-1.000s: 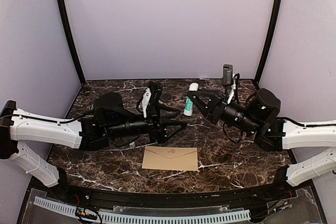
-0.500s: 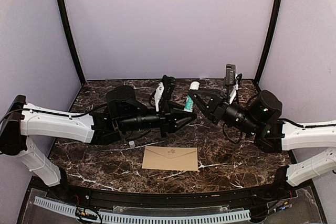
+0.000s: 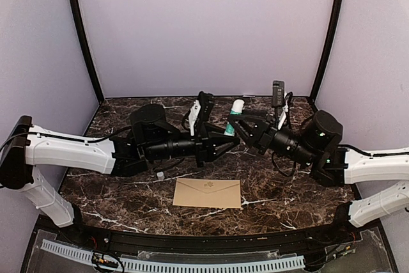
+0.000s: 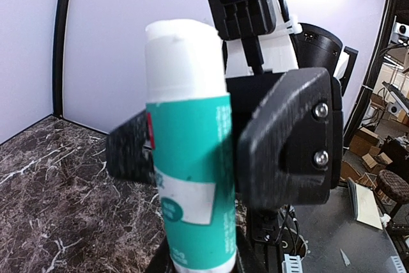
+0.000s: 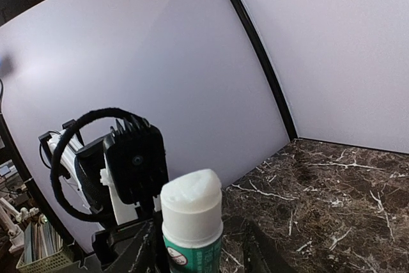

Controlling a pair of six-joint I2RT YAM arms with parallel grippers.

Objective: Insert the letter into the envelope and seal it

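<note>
The brown envelope (image 3: 208,193) lies flat near the table's front edge, with its pointed flap folded down. The letter does not show in any view. Above the table's middle, a green and white glue stick (image 3: 234,118) stands nearly upright and uncapped between the two grippers. My left gripper (image 3: 231,140) is shut on the stick's lower end (image 4: 192,222). My right gripper (image 3: 238,127) is open. Its fingers (image 4: 287,139) flank the stick's middle, and a gap shows beside the tube (image 5: 190,222) in the right wrist view.
A small white cap (image 3: 160,174) lies on the dark marble table (image 3: 287,190) left of the envelope. Both arms reach inward and meet over the middle. Purple walls close in the back and sides.
My left arm reached right to the glue stick and its jaws closed on the lower end. My right gripper's jaws have just widened. The stick now leans slightly more to the right.
</note>
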